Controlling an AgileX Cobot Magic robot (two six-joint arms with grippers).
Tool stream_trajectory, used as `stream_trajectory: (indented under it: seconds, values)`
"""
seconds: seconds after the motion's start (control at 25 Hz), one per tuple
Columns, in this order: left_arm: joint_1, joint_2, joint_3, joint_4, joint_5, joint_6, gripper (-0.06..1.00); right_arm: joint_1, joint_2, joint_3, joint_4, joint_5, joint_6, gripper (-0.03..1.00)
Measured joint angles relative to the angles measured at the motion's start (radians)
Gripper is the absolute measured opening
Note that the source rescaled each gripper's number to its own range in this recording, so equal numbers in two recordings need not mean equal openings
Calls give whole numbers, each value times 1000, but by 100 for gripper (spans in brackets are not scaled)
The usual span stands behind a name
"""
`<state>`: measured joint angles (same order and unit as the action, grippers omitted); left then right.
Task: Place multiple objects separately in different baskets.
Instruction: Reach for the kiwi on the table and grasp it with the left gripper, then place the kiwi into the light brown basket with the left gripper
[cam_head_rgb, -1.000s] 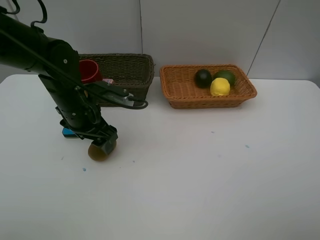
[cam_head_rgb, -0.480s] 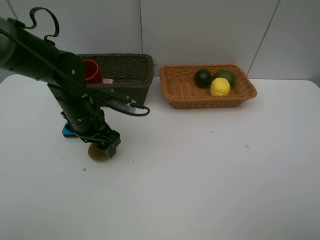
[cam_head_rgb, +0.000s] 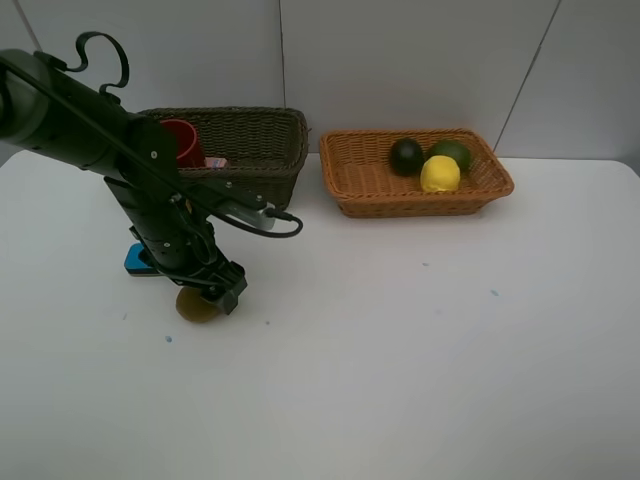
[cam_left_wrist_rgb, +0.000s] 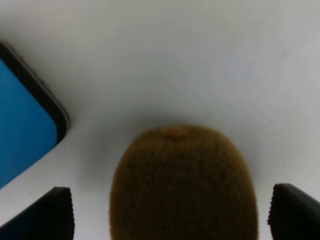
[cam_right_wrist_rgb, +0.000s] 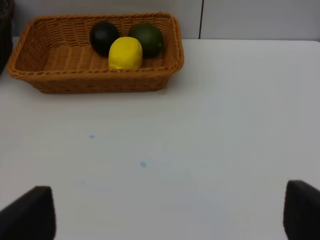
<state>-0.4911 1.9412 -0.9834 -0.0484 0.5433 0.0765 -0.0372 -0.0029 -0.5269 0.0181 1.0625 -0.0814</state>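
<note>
The high exterior view shows the left arm (cam_head_rgb: 150, 200) reaching down at the left of the frame. Its jaws are low over the brown kiwi (cam_head_rgb: 195, 308), which lies on the white desk (cam_head_rgb: 400, 350) at lower left. The blue eraser block (cam_head_rgb: 134, 260) lies up and left of the kiwi, just beside the arm. At upper left stands the dark olive-green basket (cam_head_rgb: 265, 140), holding the red-brown cup (cam_head_rgb: 180, 140) and a glimpse of the pink bottle (cam_head_rgb: 215, 162). Right of it, the orange-tan basket (cam_head_rgb: 350, 190) holds the mangosteen (cam_head_rgb: 406, 156), lime (cam_head_rgb: 452, 152) and lemon (cam_head_rgb: 440, 174). I judge the step in hand to be picking up the kiwi, which likely belongs with the other fruit.

In the left wrist view the left jaws stand wide and hold nothing. The dark fingertips (cam_left_wrist_rgb: 52, 215) sit on either side of the kiwi with desk showing in both gaps. The kiwi lies between them, a little nearer the finger on the far side from the eraser. The eraser is outside the jaws and apart from the kiwi.

To do this step well, shift slightly to centre the fruit, then lower until the pads flank its widest part. Close gently, since a rounded fruit may roll or slip out. Keep the finger nearest the eraser clear of it.

In the right wrist view the right jaws are also wide and empty, the fingertips (cam_right_wrist_rgb: 27, 215) over bare desk. The orange-tan basket lies well ahead of them. No pen shows in any view.
</note>
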Motion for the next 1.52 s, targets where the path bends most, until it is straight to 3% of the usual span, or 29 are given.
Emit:
stream_trajectory:
  seconds: [0.32,0.4,0.48,0.52,1.2,1.52]
  values:
    - [0,0,0,0,0,1,97,0,0,0,0,0,0,100]
    - [0,0,0,0,0,1,86,0,0,0,0,0,0,100]
    - [0,0,0,0,0,1,67,0,0,0,0,0,0,100]
    - [0,0,0,0,0,1,66,0,0,0,0,0,0,100]
    - [0,-4,0,0,7,-1,67,0,0,0,0,0,0,100]
    - [0,-89,-129,0,195,17,67,0,0,0,0,0,0,100]
